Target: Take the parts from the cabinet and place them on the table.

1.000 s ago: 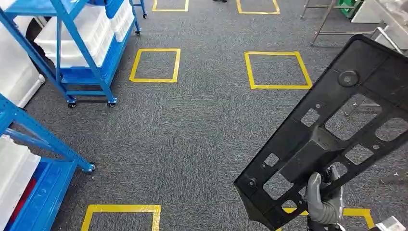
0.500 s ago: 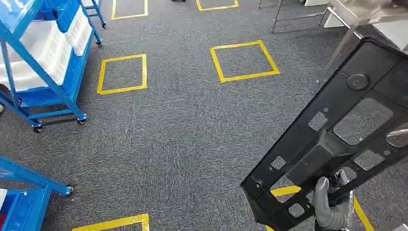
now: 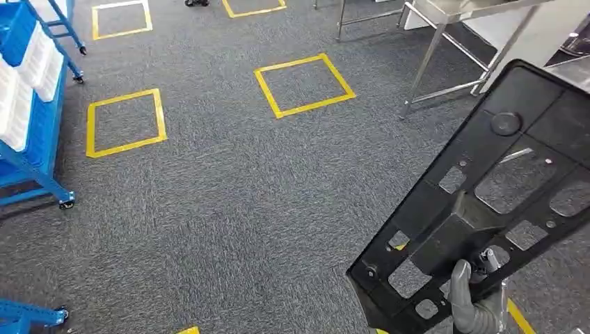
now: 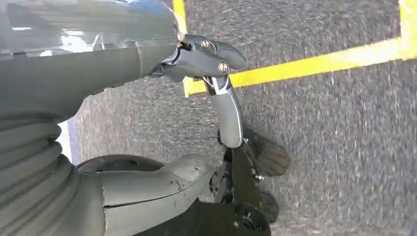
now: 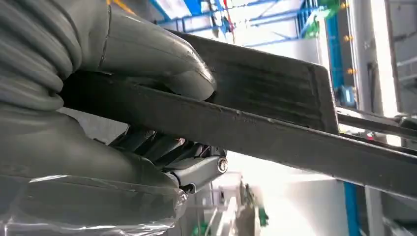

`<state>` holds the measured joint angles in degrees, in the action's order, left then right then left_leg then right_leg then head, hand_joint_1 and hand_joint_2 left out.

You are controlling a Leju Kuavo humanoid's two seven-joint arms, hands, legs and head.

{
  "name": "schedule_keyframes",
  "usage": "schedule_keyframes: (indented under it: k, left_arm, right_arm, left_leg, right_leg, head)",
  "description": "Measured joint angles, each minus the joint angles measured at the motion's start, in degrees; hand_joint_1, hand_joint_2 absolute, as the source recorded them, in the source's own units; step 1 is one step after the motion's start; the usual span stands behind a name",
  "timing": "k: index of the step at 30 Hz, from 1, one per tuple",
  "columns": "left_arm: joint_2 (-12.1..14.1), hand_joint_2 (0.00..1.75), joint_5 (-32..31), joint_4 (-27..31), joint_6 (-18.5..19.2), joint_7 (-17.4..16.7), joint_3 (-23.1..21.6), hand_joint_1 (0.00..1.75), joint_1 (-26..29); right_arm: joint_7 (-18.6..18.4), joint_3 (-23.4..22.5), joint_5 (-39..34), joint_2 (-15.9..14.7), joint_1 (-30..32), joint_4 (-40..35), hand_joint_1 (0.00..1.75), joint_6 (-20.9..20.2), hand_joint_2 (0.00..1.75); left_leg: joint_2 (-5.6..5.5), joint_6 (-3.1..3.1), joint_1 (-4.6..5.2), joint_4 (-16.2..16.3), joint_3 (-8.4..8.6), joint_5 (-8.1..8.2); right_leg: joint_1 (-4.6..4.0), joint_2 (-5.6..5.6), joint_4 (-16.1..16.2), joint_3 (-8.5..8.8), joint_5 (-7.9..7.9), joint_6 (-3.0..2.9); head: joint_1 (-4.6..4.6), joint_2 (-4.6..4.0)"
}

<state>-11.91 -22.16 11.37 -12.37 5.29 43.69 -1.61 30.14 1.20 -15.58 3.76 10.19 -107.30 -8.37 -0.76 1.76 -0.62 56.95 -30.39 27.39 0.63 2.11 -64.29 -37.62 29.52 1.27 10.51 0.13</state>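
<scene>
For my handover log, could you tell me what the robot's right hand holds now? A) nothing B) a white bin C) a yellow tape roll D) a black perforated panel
D: the right hand grips the lower edge of the black perforated panel, carried above the carpet.

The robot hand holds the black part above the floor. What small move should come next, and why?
Probably keep turning toward the metal table at the upper right, keeping the grip firm. The right robot hand holds the black part by its lower edge, over grey carpet, not yet above the table. The left robot hand holds nothing.
</scene>
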Motion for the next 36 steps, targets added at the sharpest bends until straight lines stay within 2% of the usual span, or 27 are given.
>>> schedule_keyframes:
  k: [2,3,4,6,7,8,12,13,14,15,17,18,19,20,22,23,24,25,27,28,29,30,31,33,34,35,36]
  left_arm:
    - [0.0,1.75,-0.5,0.0,0.1,0.0,0.0,0.00,0.3]
    - [0.0,1.75,-0.5,0.0,0.1,0.1,0.0,0.00,0.3]
    - [0.0,1.75,-0.5,0.0,0.2,0.2,0.0,0.00,0.3]
    - [0.0,1.75,-0.7,0.0,0.6,0.5,0.0,0.00,0.3]
    - [0.0,1.75,-1.2,0.0,0.9,0.6,-0.1,0.00,0.3]
    - [0.0,1.75,-1.6,0.0,1.1,0.8,-0.1,0.00,0.3]
    - [0.1,1.75,-1.6,0.0,1.5,1.0,-0.2,0.00,0.2]
    - [0.1,1.75,-1.7,0.0,1.7,1.2,-0.2,0.00,0.1]
    - [0.2,1.75,-2.0,0.0,1.9,1.4,-0.3,0.00,0.2]
    - [0.2,1.75,-2.5,0.0,2.1,1.5,-0.5,0.00,0.3]
    - [0.3,1.75,-3.1,0.0,2.6,1.6,-0.9,0.00,0.5]
    - [0.5,1.75,-3.8,0.0,2.7,1.9,-1.2,0.00,0.5]
    - [0.6,1.75,-4.2,0.0,2.7,2.3,-1.5,0.00,0.6]
    - [0.8,1.75,-4.8,0.0,2.8,2.6,-1.6,0.00,0.6]
    - [0.9,1.75,-4.9,0.0,3.0,3.1,-2.0,0.00,0.6]
    - [0.9,1.75,-4.9,0.0,2.9,3.4,-2.2,0.00,0.8]
    - [0.8,1.75,-4.9,0.0,2.8,3.7,-2.4,0.00,0.8]
    - [0.7,1.75,-5.0,0.0,2.6,3.9,-2.5,0.00,0.8]
    - [0.4,1.75,-5.6,0.0,2.0,4.3,-2.7,0.00,0.6]
    - [0.2,1.75,-5.7,0.0,1.7,4.5,-2.8,0.00,0.7]
    - [0.0,1.75,-5.7,0.0,1.7,4.6,-2.9,0.00,0.7]
    - [0.0,1.75,-5.6,0.0,2.1,4.8,-2.9,0.00,0.8]
    - [0.0,1.75,-5.6,0.0,2.5,4.9,-2.9,0.00,1.0]
    - [0.0,1.75,-5.6,0.0,2.9,5.0,-2.9,0.00,1.2]
    - [0.0,1.75,-5.6,0.0,3.0,5.1,-2.9,0.00,1.2]
    - [0.0,1.75,-5.6,0.0,3.1,5.1,-2.9,0.00,1.1]
    - [0.0,1.75,-5.6,0.0,3.1,5.2,-2.9,0.00,1.1]
  right_arm:
    - [-0.2,0.0,0.6,0.1,0.1,-0.2,1.75,0.3,1.75]
    - [-0.2,-0.1,0.8,0.1,0.3,-0.2,1.75,0.5,1.75]
    - [-0.3,-0.3,1.0,0.1,0.6,-0.2,1.75,0.6,1.75]
    - [-0.3,-0.6,1.0,0.1,1.0,-0.5,1.75,0.8,1.75]
    - [-0.3,-0.8,1.0,0.1,1.1,-0.8,1.75,0.8,1.75]
    - [-0.2,-1.0,1.0,0.1,1.2,-1.2,1.75,0.8,1.75]
    - [-0.1,-2.0,1.0,0.1,1.9,-1.8,1.75,0.9,1.75]
    - [-0.1,-2.1,1.1,0.2,2.2,-2.1,1.75,0.9,1.75]
    - [0.0,-2.2,1.1,0.3,2.4,-2.5,1.75,0.9,1.75]
    - [0.1,-2.3,1.1,0.4,2.3,-2.8,1.75,1.0,1.75]
    - [0.0,-2.3,1.3,0.8,2.5,-3.2,1.75,1.1,1.75]
    - [0.0,-2.7,1.4,1.0,2.8,-3.6,1.75,1.2,1.75]
    - [-0.2,-3.0,1.7,1.2,3.1,-4.1,1.75,1.3,1.75]
    - [-0.3,-3.3,1.9,1.3,3.4,-4.6,1.75,1.4,1.75]
    - [-0.4,-3.8,2.4,1.6,4.2,-5.5,1.75,1.3,1.75]
    - [-0.3,-3.8,2.9,1.8,4.7,-6.0,1.75,1.3,1.75]
    - [-0.1,-3.8,3.4,1.9,5.0,-6.1,1.75,1.3,1.75]
    - [0.0,-3.9,3.8,2.1,5.5,-6.4,1.75,1.3,1.75]
    - [0.4,-3.9,4.4,2.4,6.9,-6.9,1.75,1.3,1.75]
    - [0.5,-3.9,4.5,2.5,7.4,-7.1,1.75,1.3,1.75]
    - [0.6,-4.0,4.6,2.5,7.9,-7.2,1.75,1.5,1.75]
    - [0.7,-4.0,4.6,2.5,7.7,-7.4,1.75,1.8,1.75]
    - [0.6,-4.0,4.5,2.5,7.3,-7.4,1.75,2.0,1.75]
    - [0.5,-4.1,4.2,2.6,7.4,-7.4,1.75,2.5,1.75]
    - [0.4,-4.3,4.1,2.6,7.5,-7.4,1.75,2.7,1.75]
    - [0.4,-4.4,4.0,2.6,7.6,-7.4,1.75,2.8,1.75]
    - [0.3,-4.5,4.0,2.6,7.7,-7.5,1.75,2.8,1.75]
  left_leg:
    - [1.83,0.09,0.30,0.0,-0.13,0.06]
    - [2.69,0.14,0.35,0.1,-0.21,0.10]
    - [3.53,0.08,0.37,0.1,-0.21,0.15]
    - [4.96,-0.10,0.38,0.1,-0.04,0.34]
    - [5.58,-0.31,0.40,0.2,0.14,0.50]
    - [6.16,-0.64,0.68,0.2,0.32,0.71]
    - [8.28,-1.73,0.93,0.2,0.80,1.08]
    - [8.16,-2.20,0.98,0.4,0.65,1.54]
    - [4.73,-2.58,0.65,1.9,0.32,2.73]
    - [2.75,-2.64,0.53,5.1,-1.07,4.89]
    - [1.47,-2.91,0.42,14.4,-5.36,9.33]
    - [1.34,-3.02,0.42,18.4,-7.28,10.42]
    - [1.34,-3.01,0.39,19.3,-7.82,9.86]
    - [1.32,-3.00,0.32,17.3,-7.06,7.97]
    - [0.20,-2.76,0.01,7.4,-2.69,2.15]
    - [-2.88,-2.52,-0.17,2.6,-0.77,0.38]
    - [-5.57,-2.24,-0.40,1.2,-0.33,1.15]
    - [-4.83,-2.24,-0.29,1.4,-0.27,1.11]
    - [-3.58,-1.62,0.17,1.3,-0.27,1.00]
    - [-2.77,-1.04,-0.34,0.5,-0.07,0.59]
    - [-1.62,-0.62,-0.38,0.2,0.11,0.27]
    - [-0.81,-0.30,-0.37,0.0,0.09,0.22]
    - [0.16,-0.28,-0.24,0.0,0.02,0.23]
    - [2.08,-0.11,-0.03,0.1,-0.06,0.36]
    - [2.93,-0.12,-0.01,0.1,-0.06,0.38]
    - [3.79,-0.16,-0.01,0.1,0.00,0.47]
    - [4.54,-0.29,-0.01,0.1,0.10,0.57]
  right_leg:
    - [0.24,-1.51,-9.0,-4.07,4.19,0.24]
    - [0.29,-1.67,-11.5,-5.11,4.70,0.36]
    - [0.31,-1.84,-11.2,-4.78,3.86,0.45]
    - [0.28,-2.56,-3.4,-0.26,-0.25,0.34]
    - [0.15,-4.08,1.9,2.91,-2.26,0.12]
    - [-0.25,-7.28,6.1,5.02,-2.09,-0.22]
    - [-0.79,-4.58,6.1,4.50,-2.52,-1.23]
    - [-0.01,-3.78,6.7,4.87,-2.92,-1.76]
    - [0.02,-3.19,6.7,4.83,-3.01,-1.94]
    - [0.07,-2.71,6.7,4.72,-3.09,-2.29]
    - [0.03,-1.27,6.7,4.59,-3.18,-2.50]
    - [0.02,-0.40,6.6,4.58,-3.19,-2.50]
    - [0.02,0.37,6.6,4.62,-3.19,-2.50]
    - [0.04,1.23,6.5,4.71,-3.18,-2.49]
    - [0.06,3.01,6.2,4.83,-3.07,-2.30]
    - [0.18,3.68,6.0,4.64,-2.99,-2.11]
    - [-0.09,4.37,5.6,4.17,-2.94,-1.63]
    - [0.26,5.15,5.6,3.80,-3.16,-1.22]
    - [0.72,6.53,6.0,3.53,-3.58,-0.26]
    - [0.32,7.22,6.0,3.36,-3.77,0.26]
    - [0.35,4.26,5.2,3.14,-3.02,0.23]
    - [0.08,1.03,2.8,1.88,-1.10,0.36]
    - [0.12,-0.53,-1.1,0.00,1.19,0.59]
    - [0.35,-1.61,-9.8,-4.02,4.71,0.95]
    - [0.42,-1.75,-11.5,-4.75,4.70,1.07]
    - [0.52,-1.88,-10.2,-3.91,3.37,1.14]
    - [0.56,-2.23,-6.3,-1.68,1.18,1.14]
  head:
    - [-0.02,0.00]
    - [-0.02,0.00]
    - [0.00,0.00]
    - [-0.02,0.00]
    - [0.00,0.00]
    - [0.00,0.00]
    - [0.00,0.00]
    - [0.00,0.00]
    - [0.02,0.00]
    - [0.02,0.00]
    - [0.00,0.00]
    - [0.00,0.00]
    - [0.02,0.00]
    - [0.02,0.00]
    - [0.02,0.00]
    - [0.02,0.00]
    - [0.00,0.00]
    - [0.02,0.00]
    - [0.00,0.00]
    - [0.00,0.00]
    - [0.00,0.00]
    - [-0.04,0.00]
    - [-0.02,0.00]
    - [-0.02,0.00]
    - [-0.02,0.00]
    - [-0.02,0.00]
    - [-0.02,0.00]
